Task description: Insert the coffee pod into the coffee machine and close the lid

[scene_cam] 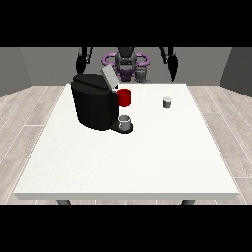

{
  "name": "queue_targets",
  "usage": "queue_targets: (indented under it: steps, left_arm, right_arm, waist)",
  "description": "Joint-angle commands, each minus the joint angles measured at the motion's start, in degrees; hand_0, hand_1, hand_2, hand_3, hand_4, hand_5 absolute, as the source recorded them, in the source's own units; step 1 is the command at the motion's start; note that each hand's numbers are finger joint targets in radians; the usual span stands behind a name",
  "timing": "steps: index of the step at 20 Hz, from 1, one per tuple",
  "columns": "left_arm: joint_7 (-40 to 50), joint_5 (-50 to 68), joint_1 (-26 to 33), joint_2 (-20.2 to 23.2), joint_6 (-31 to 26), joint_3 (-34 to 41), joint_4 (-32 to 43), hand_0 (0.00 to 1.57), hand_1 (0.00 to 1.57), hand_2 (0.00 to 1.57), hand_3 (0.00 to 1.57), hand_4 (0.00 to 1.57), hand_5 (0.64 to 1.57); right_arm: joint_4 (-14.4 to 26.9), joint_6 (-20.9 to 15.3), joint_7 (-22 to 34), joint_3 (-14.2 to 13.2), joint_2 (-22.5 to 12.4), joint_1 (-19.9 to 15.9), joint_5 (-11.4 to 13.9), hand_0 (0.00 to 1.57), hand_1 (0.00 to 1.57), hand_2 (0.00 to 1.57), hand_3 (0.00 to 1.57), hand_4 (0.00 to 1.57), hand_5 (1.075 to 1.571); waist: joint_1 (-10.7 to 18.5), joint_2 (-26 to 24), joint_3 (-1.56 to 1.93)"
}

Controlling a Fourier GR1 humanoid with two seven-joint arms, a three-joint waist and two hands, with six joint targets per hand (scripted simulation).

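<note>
A black coffee machine (93, 106) stands on the white table (128, 162) at the left of centre, its grey lid (109, 78) tilted up and open. A small grey coffee pod (168, 102) sits on the table to the right of the machine, apart from it. The hand at the view's left (79, 64) hangs near the robot's side behind the table's far edge. High behind the far edge is the hand at the view's right (173, 73), well back from the pod. Neither hand holds anything.
The machine's red pod holder juts out under the open lid. A grey cup (125, 123) sits on the machine's drip tray. Wooden floor surrounds the table.
</note>
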Motion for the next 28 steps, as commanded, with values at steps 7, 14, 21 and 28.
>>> queue_targets:
  steps: [7, 14, 21, 28]
  left_arm:
    - [-11.4, 5.6, 6.2, 1.3, -9.1, 1.1, -1.0, 0.0, 0.0, 0.0, 0.0, 0.28, 1.571]
    - [-13.8, -3.5, 4.2, 7.7, -8.5, 2.5, 2.0, 0.0, 0.0, 0.0, 0.0, 0.0, 1.571]
    - [-9.0, 0.1, -7.6, 14.5, -12.7, 9.7, 13.0, 0.0, 0.0, 0.0, 0.0, 0.0, 1.571]
    - [-7.6, -2.6, -13.8, 17.8, -14.0, 10.9, 22.4, 0.0, 0.0, 0.0, 0.0, 0.0, 1.571]
  right_arm:
    - [1.1, -2.5, -3.5, -6.4, 1.9, 2.2, -4.6, 0.0, 0.0, 0.0, 0.0, 0.13, 1.571]
    - [0.4, -0.4, -6.8, -5.1, 2.2, 3.9, -4.9, 0.0, 0.0, 0.0, 0.0, 0.27, 1.571]
    - [-2.2, -2.2, -5.0, -2.2, 4.6, -1.6, -3.9, 0.0, 0.0, 0.0, 0.0, 0.17, 1.571]
    - [-0.3, -1.6, -7.4, -2.3, 4.2, -4.0, -4.6, 0.0, 0.0, 0.0, 0.0, 0.28, 1.571]
  waist:
    - [0.2, -5.4, 0.93]
    - [-2.2, -3.2, 0.95]
    - [-6.4, 2.5, 0.93]
    - [-7.2, 6.8, 0.94]
